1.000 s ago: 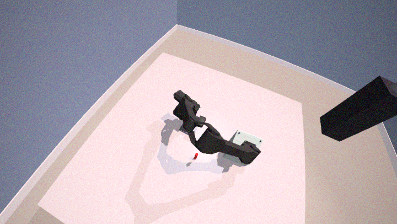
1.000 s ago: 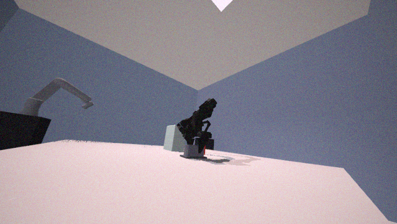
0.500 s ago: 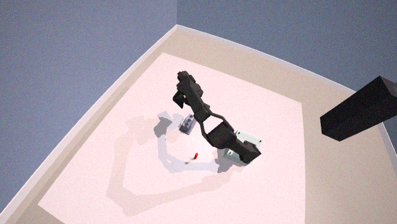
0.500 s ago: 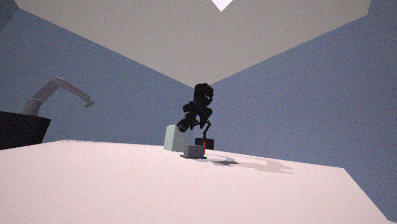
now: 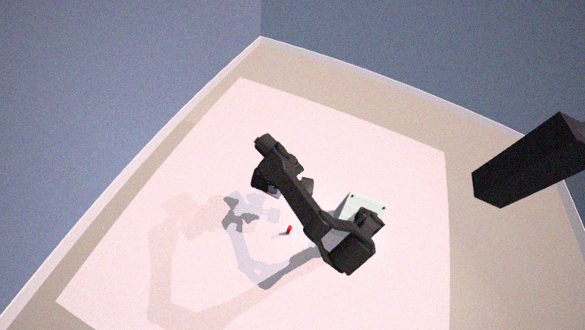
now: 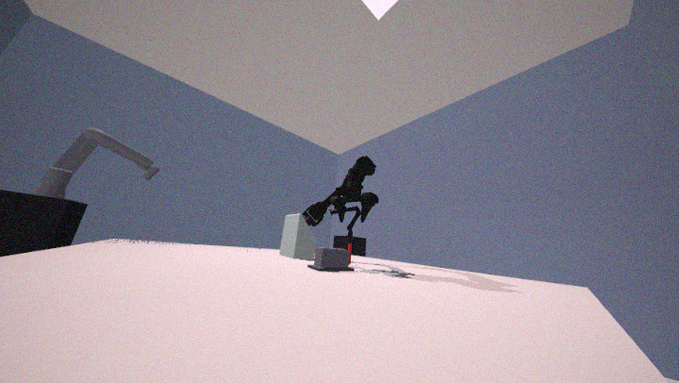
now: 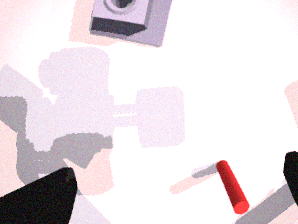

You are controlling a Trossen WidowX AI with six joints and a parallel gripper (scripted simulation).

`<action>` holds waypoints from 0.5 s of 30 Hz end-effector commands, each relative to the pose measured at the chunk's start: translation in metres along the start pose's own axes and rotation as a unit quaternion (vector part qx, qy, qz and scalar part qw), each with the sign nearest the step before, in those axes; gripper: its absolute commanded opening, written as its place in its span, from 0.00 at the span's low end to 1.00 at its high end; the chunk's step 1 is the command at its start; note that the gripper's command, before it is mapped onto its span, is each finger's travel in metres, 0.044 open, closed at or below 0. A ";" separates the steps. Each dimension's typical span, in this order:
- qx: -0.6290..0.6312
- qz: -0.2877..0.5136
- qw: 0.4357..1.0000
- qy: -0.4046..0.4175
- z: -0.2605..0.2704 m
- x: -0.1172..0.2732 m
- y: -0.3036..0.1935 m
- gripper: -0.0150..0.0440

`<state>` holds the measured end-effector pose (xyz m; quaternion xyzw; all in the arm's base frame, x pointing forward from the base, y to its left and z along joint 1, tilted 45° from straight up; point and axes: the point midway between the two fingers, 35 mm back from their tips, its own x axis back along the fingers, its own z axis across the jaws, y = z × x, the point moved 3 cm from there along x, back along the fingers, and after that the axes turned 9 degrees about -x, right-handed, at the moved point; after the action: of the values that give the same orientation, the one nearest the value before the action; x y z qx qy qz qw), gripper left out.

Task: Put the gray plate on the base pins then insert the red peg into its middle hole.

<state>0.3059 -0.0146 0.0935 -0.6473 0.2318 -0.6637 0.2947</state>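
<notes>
The gray plate point(image 6: 331, 259) point(image 7: 141, 14) lies flat on the thin base point(image 6: 311, 267) point(image 7: 159, 31), with no gap visible between them. One round hole shows at the top edge of the wrist view; the pins are not visible. In the top view the arm mostly hides both. The red peg point(image 5: 288, 229) point(image 6: 350, 253) point(image 7: 232, 186) stands upright on the table, apart from the base. My gripper point(image 6: 353, 221) point(image 7: 183, 173) is open and empty, raised well above the table. In the wrist view the peg appears between the fingertips, closer to the right finger, but far below them.
A pale green block point(image 5: 366, 201) point(image 6: 289, 238) stands beside my arm's lower part. A large black block point(image 5: 528, 163) point(image 6: 38, 225) stands farther off, with a gray arm point(image 6: 78, 152) on it. A small dark block point(image 6: 360, 244) shows behind the peg.
</notes>
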 end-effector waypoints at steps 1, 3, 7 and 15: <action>0.061 0.007 0.998 -0.004 -0.037 -0.006 -0.044 1.00; 0.091 0.008 0.996 -0.004 -0.055 -0.009 -0.061 1.00; 0.114 0.010 0.993 -0.004 -0.068 -0.012 -0.072 1.00; 0.114 0.010 0.993 -0.004 -0.068 -0.032 -0.072 1.00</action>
<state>0.2363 0.0408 0.1266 -0.6093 0.1592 -0.6835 0.3691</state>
